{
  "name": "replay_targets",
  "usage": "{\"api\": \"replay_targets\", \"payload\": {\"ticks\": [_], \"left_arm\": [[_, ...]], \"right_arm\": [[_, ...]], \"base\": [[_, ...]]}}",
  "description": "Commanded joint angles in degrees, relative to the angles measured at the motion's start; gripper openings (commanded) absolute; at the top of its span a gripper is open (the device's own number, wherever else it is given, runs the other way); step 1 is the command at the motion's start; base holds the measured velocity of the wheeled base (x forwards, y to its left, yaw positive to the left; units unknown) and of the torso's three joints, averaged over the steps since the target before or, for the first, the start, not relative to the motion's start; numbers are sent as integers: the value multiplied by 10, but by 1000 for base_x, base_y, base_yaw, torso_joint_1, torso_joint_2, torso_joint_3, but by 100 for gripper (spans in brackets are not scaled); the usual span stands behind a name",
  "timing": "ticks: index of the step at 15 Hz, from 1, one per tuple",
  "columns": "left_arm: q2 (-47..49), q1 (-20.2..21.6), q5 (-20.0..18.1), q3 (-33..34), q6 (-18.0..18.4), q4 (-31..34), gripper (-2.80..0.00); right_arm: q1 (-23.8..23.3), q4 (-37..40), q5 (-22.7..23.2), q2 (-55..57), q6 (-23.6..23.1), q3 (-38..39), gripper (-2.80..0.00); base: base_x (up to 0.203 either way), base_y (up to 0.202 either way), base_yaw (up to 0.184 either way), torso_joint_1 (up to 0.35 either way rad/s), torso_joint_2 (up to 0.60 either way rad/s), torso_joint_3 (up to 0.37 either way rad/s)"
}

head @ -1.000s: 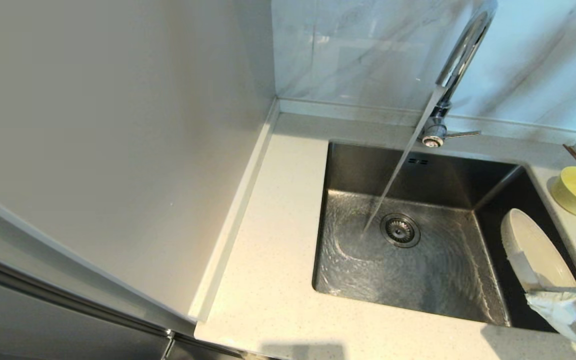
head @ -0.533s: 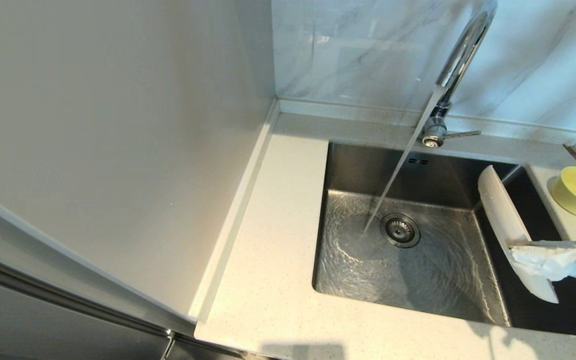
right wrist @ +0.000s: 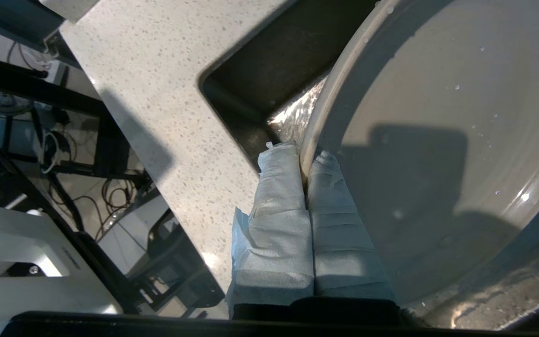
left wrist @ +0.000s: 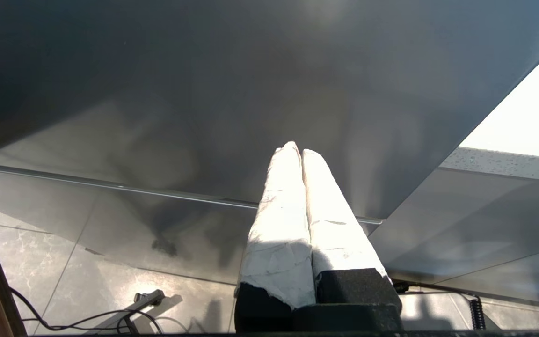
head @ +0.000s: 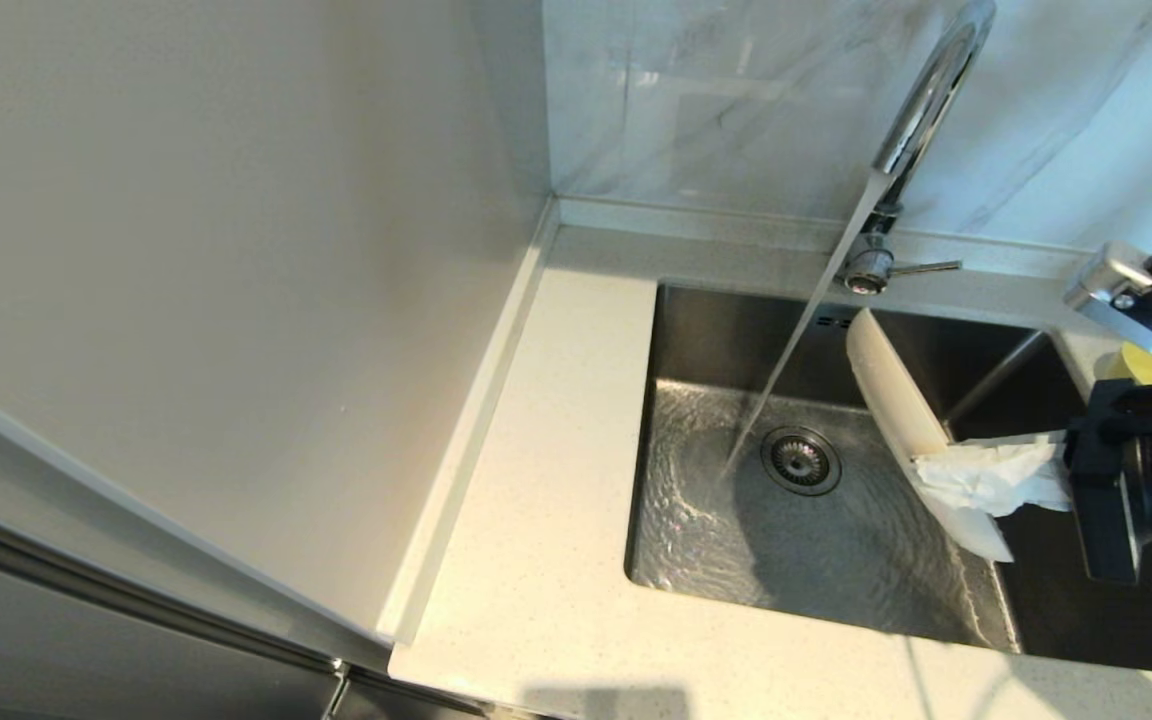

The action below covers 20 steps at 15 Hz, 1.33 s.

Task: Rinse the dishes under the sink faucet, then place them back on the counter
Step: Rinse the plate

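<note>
Right claw pinches the rim of the white plate, its cloth-wrapped fingers pressed on either side of the edge. Held on edge ahead of the claw, the plate hangs above the sink, just beside the water stream from the faucet. Behind the claw, the yellow bowl sits on the bench. Left claw is parked in front of the grey panel, fingers pressed together, holding nothing.
</note>
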Motion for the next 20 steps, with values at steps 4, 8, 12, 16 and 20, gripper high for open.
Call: {"api": "replay_targets", "payload": {"ticks": [4, 8, 12, 16, 20], "left_arm": [[0, 0, 0, 0, 0, 0, -280], [0, 0, 0, 0, 0, 0, -280], [0, 0, 0, 0, 0, 0, -280], [0, 0, 0, 0, 0, 0, -280], [0, 0, 0, 0, 0, 0, -280]], "right_arm": [[39, 1, -2, 63, 46, -58, -280], [54, 0, -42, 119, 71, -109, -280], [56, -1, -109, 165, 111, -163, -280], [56, -1, -142, 179, 114, -180, -280], [59, 0, -153, 191, 114, -202, -280]], "base": [[0, 0, 0, 0, 0, 0], [0, 0, 0, 0, 0, 0], [0, 0, 0, 0, 0, 0], [0, 0, 0, 0, 0, 0], [0, 0, 0, 0, 0, 0]]}}
